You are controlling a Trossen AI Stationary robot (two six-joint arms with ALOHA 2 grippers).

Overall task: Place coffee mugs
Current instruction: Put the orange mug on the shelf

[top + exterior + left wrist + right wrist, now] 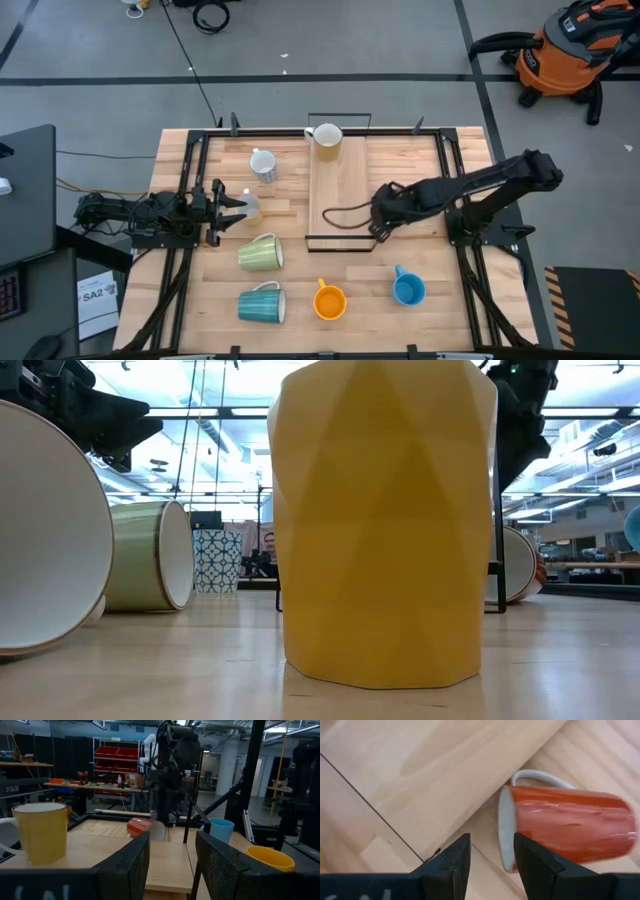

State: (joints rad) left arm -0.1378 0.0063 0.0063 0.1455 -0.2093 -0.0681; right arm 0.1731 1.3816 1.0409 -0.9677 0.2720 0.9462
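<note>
Hovering right hand (487, 862), fingers spread, over red-orange ceramic mug (570, 827) lying sideways at frame centre; tan-yellow mug (327, 140) placed on board, six left on tabletop (480, 310); left hand (228, 207) spread.

A tan-yellow mug (327, 139) stands at the board's (345, 180) far end; its middle lies bare, while four mugs crowd the counter's (440, 300) near edge.

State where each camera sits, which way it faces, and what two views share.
High view: overhead, straight down on table; both arms, left claw, right claw.
Low view: tabletop height, level across; yellow-orange mug fills it, arms above.
Left wrist view: across table; own open fingers.
Right wrist view: down at red mug; own open fingers.
Shared: both wrist views show the red mug.
</note>
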